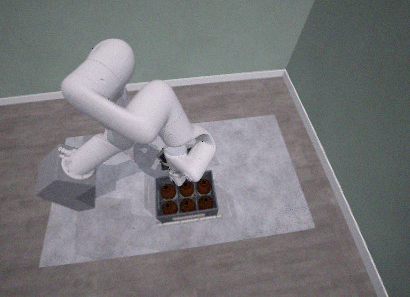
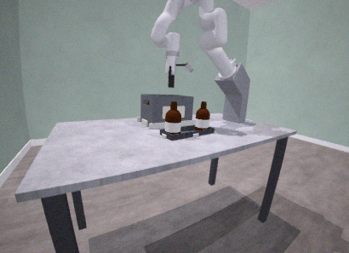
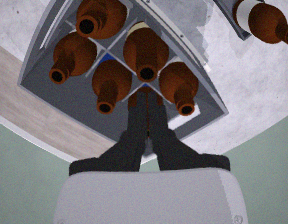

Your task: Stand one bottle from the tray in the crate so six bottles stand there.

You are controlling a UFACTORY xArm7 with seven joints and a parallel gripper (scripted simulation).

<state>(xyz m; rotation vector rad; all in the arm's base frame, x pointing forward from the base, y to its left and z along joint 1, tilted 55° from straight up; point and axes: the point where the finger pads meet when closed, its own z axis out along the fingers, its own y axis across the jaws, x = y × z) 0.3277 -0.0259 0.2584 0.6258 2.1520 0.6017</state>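
Note:
The grey crate point(image 1: 182, 198) stands on the table, and every cell I can see holds an upright brown bottle. In the wrist view the crate point(image 3: 122, 70) lies below me with several bottle necks pointing up; my fingers hide the nearest cell. My gripper point(image 2: 171, 82) is shut on nothing and hangs well above the crate point(image 2: 167, 106); in the wrist view my gripper's fingertips point(image 3: 148, 106) are pressed together. Two bottles point(image 2: 173, 118) point(image 2: 202, 117) stand upright on the dark tray point(image 2: 187, 132) in front of the crate. One of them shows in the wrist view point(image 3: 264, 22).
The arm's grey base block point(image 2: 233, 94) stands on the table behind the tray. The table's near edge point(image 2: 149, 169) is far from the crate. Walls close the room behind and to the right.

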